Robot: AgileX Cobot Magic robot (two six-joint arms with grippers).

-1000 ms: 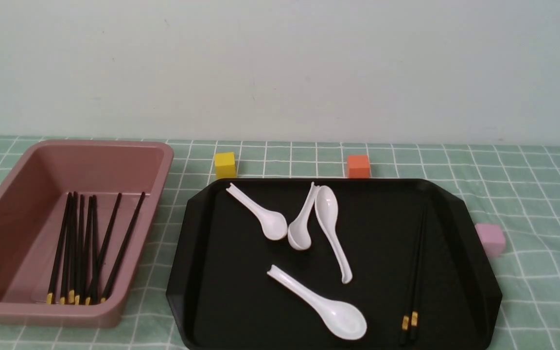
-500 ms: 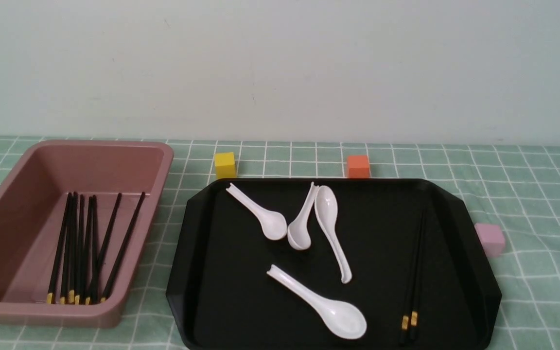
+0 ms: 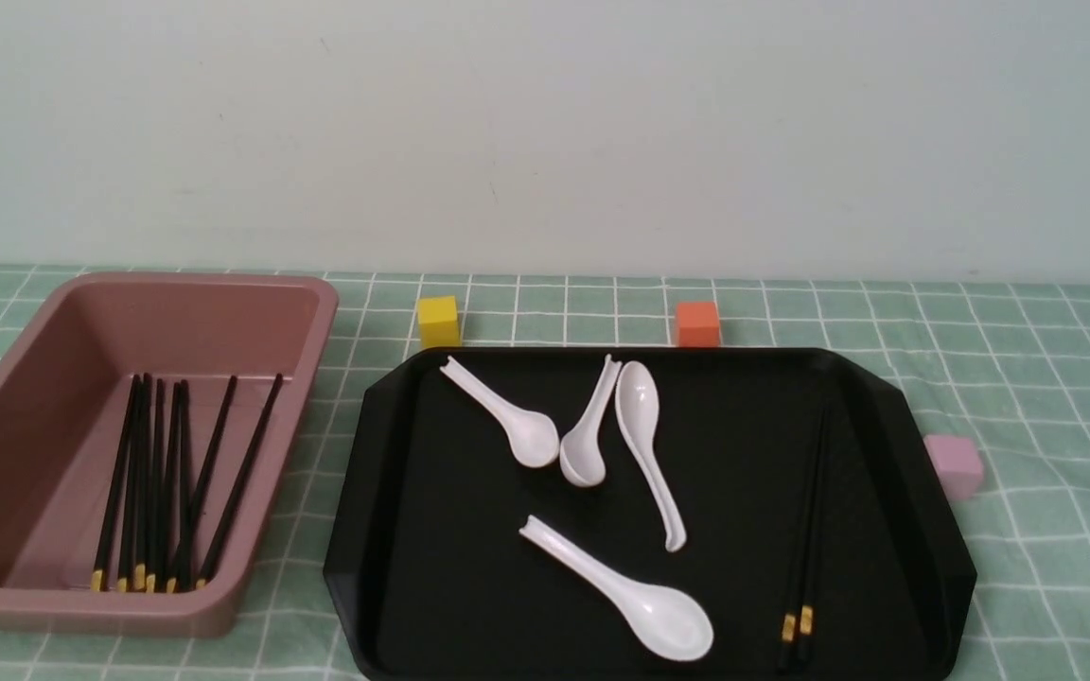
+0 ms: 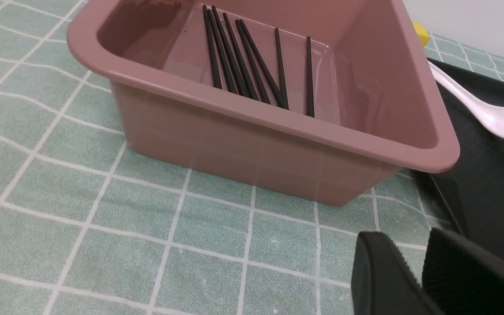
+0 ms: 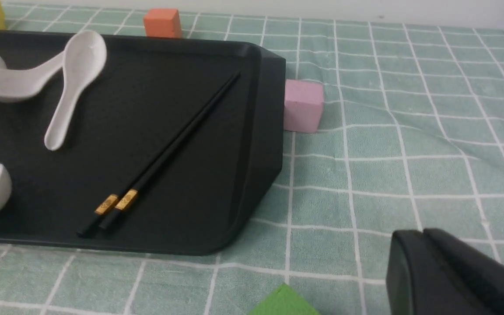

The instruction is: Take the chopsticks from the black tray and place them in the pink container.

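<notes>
Two black chopsticks (image 3: 805, 530) with yellow bands lie side by side along the right side of the black tray (image 3: 365, 445). In the right wrist view the same chopsticks (image 5: 177, 144) run slantwise across the tray (image 5: 260, 131). Several more chopsticks (image 3: 167, 473) rest inside the pink container (image 3: 129, 281) at the left. My left gripper (image 4: 409, 240) hovers over the cloth by the container's (image 4: 256, 148) near corner, its fingers a narrow gap apart and empty. My right gripper (image 5: 425, 234) is shut on nothing, over the cloth near the tray's near right corner. Neither gripper shows in the front view.
Several white spoons (image 3: 640, 605) lie on the tray's middle and left. Behind the tray stand a yellow cube (image 3: 438, 320) and an orange cube (image 3: 697, 323); a pale pink cube (image 3: 954, 465) touches its right edge. A green block (image 5: 285, 302) sits near my right gripper.
</notes>
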